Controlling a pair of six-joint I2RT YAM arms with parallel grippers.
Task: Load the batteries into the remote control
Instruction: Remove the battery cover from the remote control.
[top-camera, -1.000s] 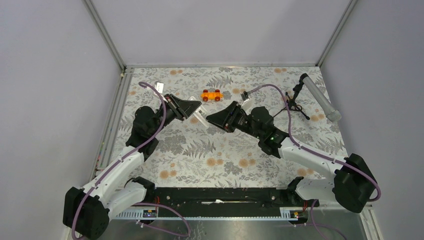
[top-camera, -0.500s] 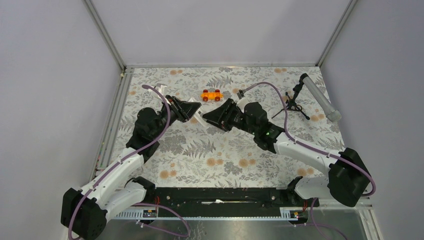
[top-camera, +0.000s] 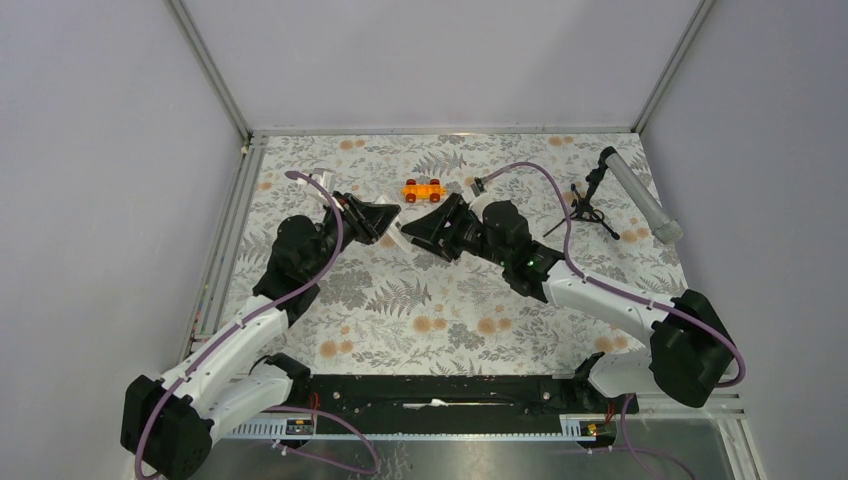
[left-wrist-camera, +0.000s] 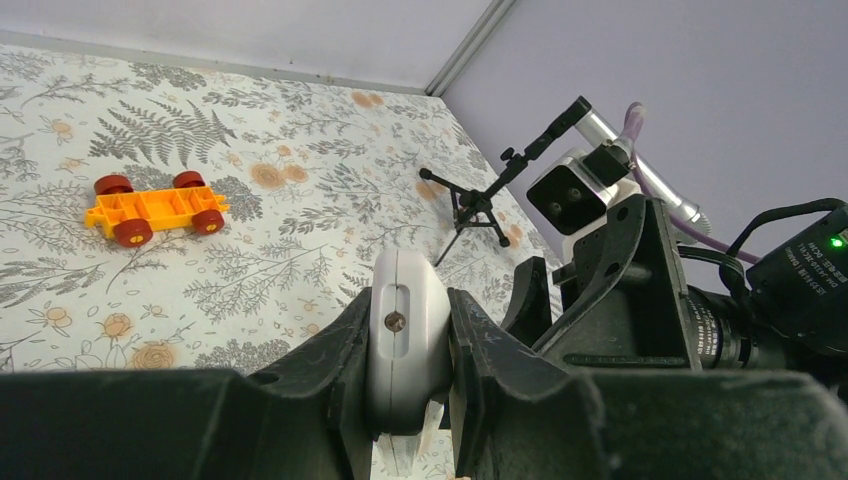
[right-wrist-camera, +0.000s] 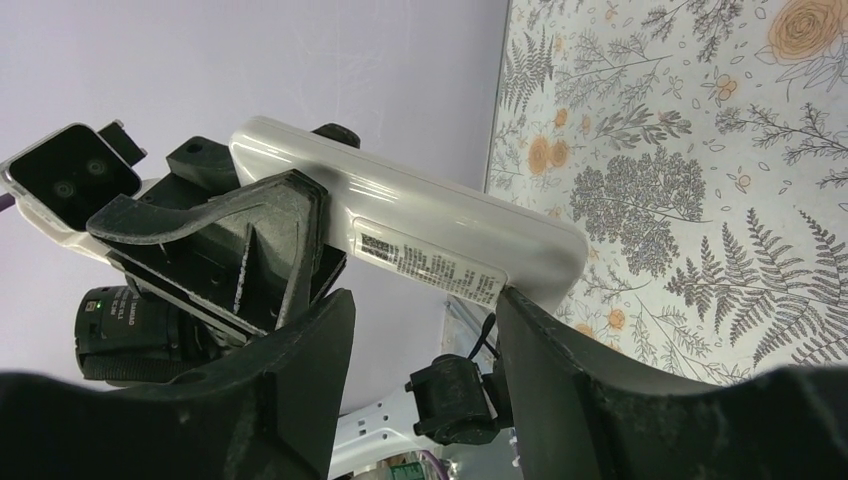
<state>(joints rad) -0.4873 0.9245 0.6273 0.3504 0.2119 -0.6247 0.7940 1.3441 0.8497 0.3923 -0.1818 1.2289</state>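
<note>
The left tool (top-camera: 390, 226) is closed on the remote control (left-wrist-camera: 404, 330), with its two dark fingers (left-wrist-camera: 335, 365) pressed against the broad faces of the white body. The remote control is lifted off the table (top-camera: 450, 320) and sits a little toward 11 o'clock from the table centre. In the left wrist view its rounded end shows a small screw. In the right wrist view its long back side is visible, with a printed label. The right tool (right-wrist-camera: 425, 298) faces the left tool from the 3 o'clock side, with its fingers (right-wrist-camera: 300, 380) well apart. The free end of the remote control lies just in front of this gap, very near the tip of one finger, but I cannot tell if it touches. This tool holds nothing. An orange toy car (top-camera: 423, 190) stands on the table at 12 o'clock from the two tools, a little apart from them. A grey tube (top-camera: 640, 195) on a black tripod (top-camera: 590, 212) stands near the table edge, at about 2 o'clock.
</note>
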